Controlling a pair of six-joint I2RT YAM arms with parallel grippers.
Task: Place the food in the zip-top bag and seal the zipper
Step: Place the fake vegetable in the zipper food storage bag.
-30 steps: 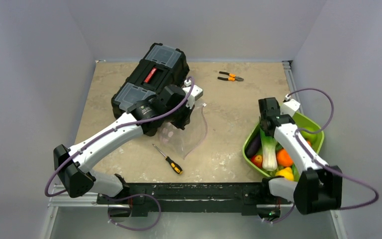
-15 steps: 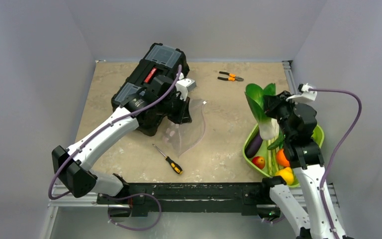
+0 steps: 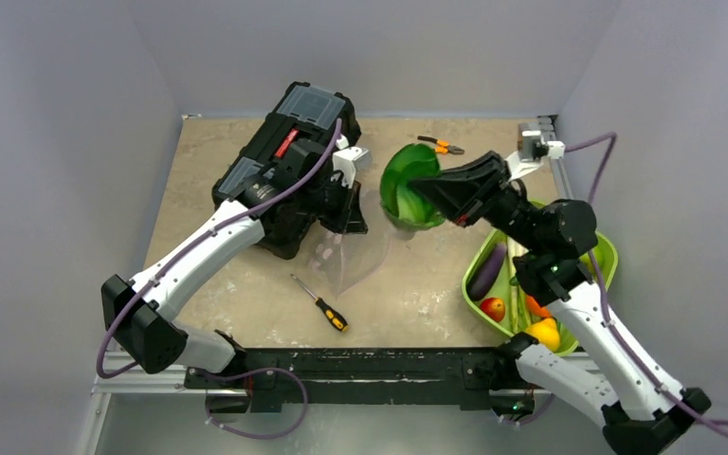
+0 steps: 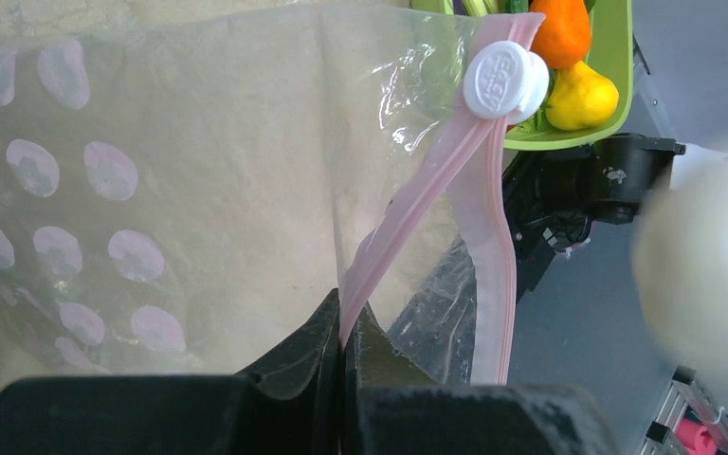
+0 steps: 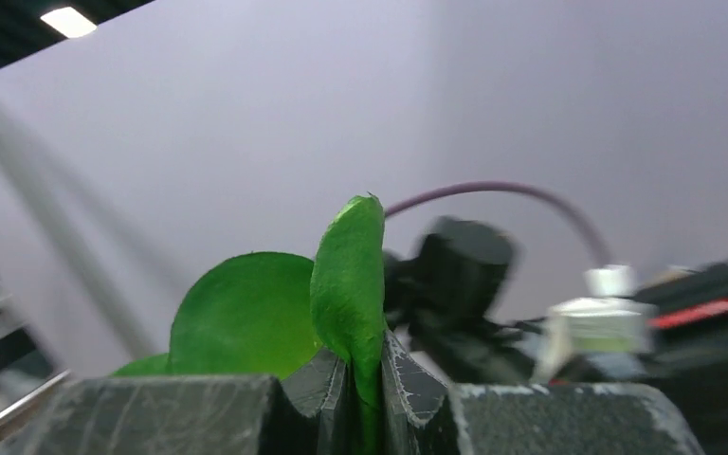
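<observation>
Leafy green (image 3: 408, 188), pale stem hanging lowest, is pinched by one leaf in the right gripper (image 5: 365, 374) and held in mid-air just beside the clear, crinkly zip-top bag (image 3: 358, 248). The bag is lifted by one side of its pale-pink zipper (image 4: 428, 180), which is nipped in the left gripper (image 4: 342, 334). The zipper's two strips are parted, its white slider (image 4: 505, 81) at the far end. Purple (image 3: 485, 272), red (image 3: 491, 307), orange (image 3: 537, 305) and yellow (image 3: 545, 333) toy pieces lie in the lime-green bowl (image 3: 468, 280) on the counter (image 3: 417, 284).
</observation>
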